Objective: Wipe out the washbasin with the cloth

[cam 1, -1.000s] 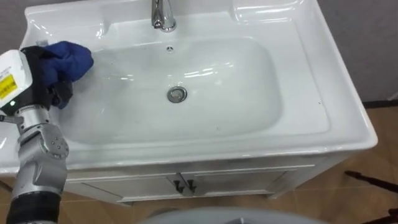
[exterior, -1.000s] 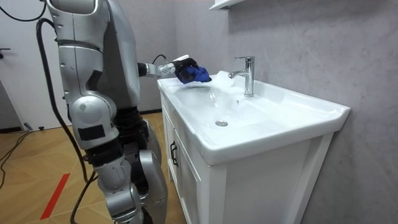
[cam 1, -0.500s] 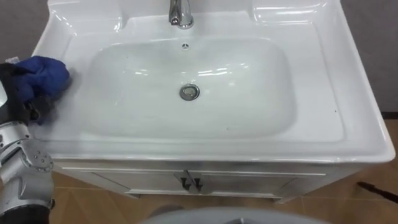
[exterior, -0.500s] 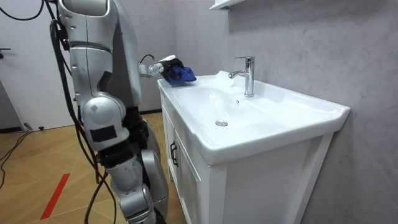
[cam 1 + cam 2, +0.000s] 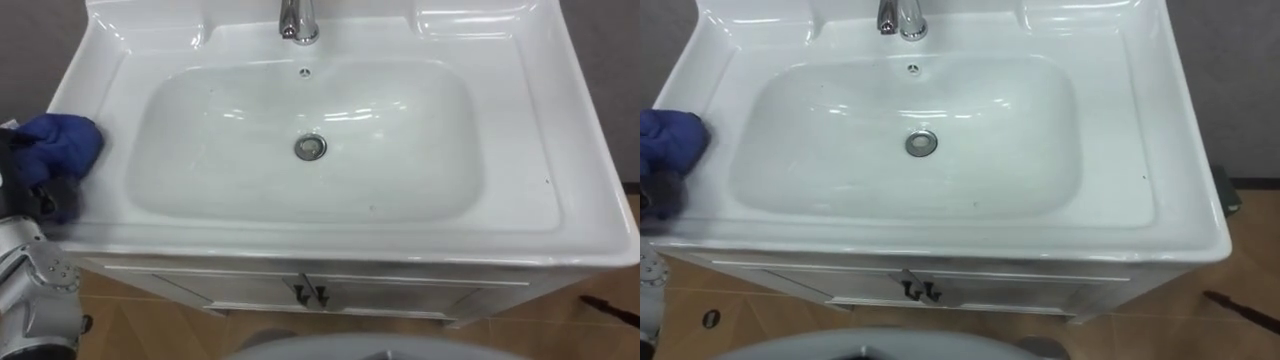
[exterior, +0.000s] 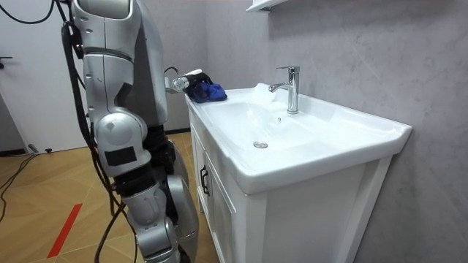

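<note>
Cloth (image 5: 62, 143) is the thing to mind here: blue, bunched into a soft wad, and sitting at the left rim of the basin (image 5: 400, 175), outside the bowl and about level with the drain (image 5: 310, 148). My left robot hand (image 5: 38, 192) is clamped on it, dark fingers curled into the folds on its near side. From the head views I cannot tell whether the wad is pressed on the white ledge or hangs just above it; the room view suggests it touches, but I would not swear to it. I judge it light and limp, with no stiffness of its own, so it will wipe only where the palm pushes it and will drag or roll up if I lead with a loose edge. The glazed bowl looks smooth and glossy, so I expect the wad to slide easily, and the hold to matter more than the force. I would grip it by the thick middle of the bunch, with a good pad of fabric under the fingers, so no hard part meets the porcelain when I work toward the tap (image 5: 297, 20) at the far side.
</note>
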Controlling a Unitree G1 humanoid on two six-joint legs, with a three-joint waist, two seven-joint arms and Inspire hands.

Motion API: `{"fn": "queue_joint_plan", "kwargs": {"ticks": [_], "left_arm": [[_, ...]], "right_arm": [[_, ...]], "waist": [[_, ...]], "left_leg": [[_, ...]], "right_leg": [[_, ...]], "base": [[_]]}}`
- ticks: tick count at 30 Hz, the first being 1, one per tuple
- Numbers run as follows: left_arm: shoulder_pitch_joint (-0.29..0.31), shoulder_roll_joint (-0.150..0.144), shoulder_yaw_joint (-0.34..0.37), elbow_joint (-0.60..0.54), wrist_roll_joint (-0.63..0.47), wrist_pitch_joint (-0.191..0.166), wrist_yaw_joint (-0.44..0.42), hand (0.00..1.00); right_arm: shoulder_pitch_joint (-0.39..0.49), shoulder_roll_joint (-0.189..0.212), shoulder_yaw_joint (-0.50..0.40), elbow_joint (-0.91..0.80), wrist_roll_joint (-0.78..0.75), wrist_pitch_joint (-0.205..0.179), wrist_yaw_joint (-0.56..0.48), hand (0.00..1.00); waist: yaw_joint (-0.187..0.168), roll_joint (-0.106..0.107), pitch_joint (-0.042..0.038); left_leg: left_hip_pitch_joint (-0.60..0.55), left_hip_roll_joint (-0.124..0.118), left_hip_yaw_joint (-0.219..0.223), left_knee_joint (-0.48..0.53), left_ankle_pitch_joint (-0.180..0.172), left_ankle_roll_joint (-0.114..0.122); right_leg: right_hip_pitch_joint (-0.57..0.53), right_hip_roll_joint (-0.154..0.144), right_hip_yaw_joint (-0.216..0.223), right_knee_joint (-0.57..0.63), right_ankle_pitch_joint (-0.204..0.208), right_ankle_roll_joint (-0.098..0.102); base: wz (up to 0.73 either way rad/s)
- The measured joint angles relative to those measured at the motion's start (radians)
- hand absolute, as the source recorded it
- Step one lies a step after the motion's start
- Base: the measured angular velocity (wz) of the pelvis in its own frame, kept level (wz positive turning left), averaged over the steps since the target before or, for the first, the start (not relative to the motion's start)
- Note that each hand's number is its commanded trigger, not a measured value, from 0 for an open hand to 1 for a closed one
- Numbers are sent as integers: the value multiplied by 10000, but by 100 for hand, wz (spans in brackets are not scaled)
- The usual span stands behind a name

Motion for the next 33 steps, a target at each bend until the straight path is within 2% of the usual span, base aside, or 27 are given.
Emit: {"fn": "queue_joint_plan", "kwargs": {"ticks": [5, 6, 7, 8, 9, 11, 12, 20, 26, 32, 33], "left_arm": [[39, -10, 0, -1, 4, -5, -1, 0], [38, -10, -2, -5, 0, -8, -1, 0], [34, -10, -25, -12, -11, -8, -1, 0], [33, -10, -34, -13, -20, -12, -1, 0], [33, -10, -37, -12, -112, -21, -1, 0], [24, -10, -37, -18, -228, -29, -2, 0], [8, -10, -37, -19, -335, -55, -2, 0], [0, -37, -52, -356, -881, -180, -89, 0], [-15, -147, -258, -862, -1166, -188, -102, 0], [-26, -148, -367, -1870, -1158, -170, -90, 0], [-45, -147, -407, -2116, -1157, -169, -89, 0]], "right_arm": [[126, 11, -1, -200, -11, -1, 1, 0], [161, 10, -1, -313, -5, -1, 5, 0], [139, 12, 15, -348, -12, -3, 18, 0], [110, 15, 19, -347, -13, -3, 19, 0], [106, 15, 22, -343, -13, -7, 19, 0], [93, 25, 23, -344, -18, -19, 14, 0], [93, 30, 24, -344, -22, -31, 11, 0], [46, 93, 29, -352, -50, -46, 6, 0], [84, 286, 271, -321, 272, -48, -18, 0], [103, 403, 388, -243, 248, -2, -123, 0], [106, 409, 387, -232, 248, 6, -123, 0]], "waist": [[-23, -76, 34], [-23, -17, -9], [-50, -65, 12], [-55, -15, -21], [-61, -65, 9], [-87, -46, -2], [-105, -102, 35], [-202, -129, 46], [-314, -174, 72], [-383, -106, 64], [-392, -107, 84]], "left_leg": [[13, 0, 10, 0, 0, 0], [10, 0, 10, 5, 0, 0], [10, 1, 8, 9, 0, 0], [10, 1, 8, 17, 0, 0], [9, 2, 6, 19, 0, 0], [-5, 3, 2, 53, 0, 0], [-5, 5, 3, 56, 0, 0], [-16, 6, -4, 57, 0, 0], [-7, 6, -18, 59, 0, 0], [-116, 16, -34, 58, 0, 0], [-131, 14, -36, 57, 0, 0]], "right_leg": [[-1, -1, 17, 0, -3, 1], [2, -3, 15, 1, -3, 1], [9, -1, 17, -6, -3, 1], [14, 0, 17, -11, -2, 1], [16, 1, 16, -11, -2, 1], [18, 2, 10, -7, -1, 0], [22, 2, 7, -5, -1, 0], [22, 2, -1, -26, -1, 0], [48, 17, 11, -55, -1, 0], [-3, 54, 13, -193, 33, 12], [-19, 53, 12, -196, 33, 12]], "base": [[0], [0], [0], [0], [0], [0], [0], [0], [0], [0], [0]]}}
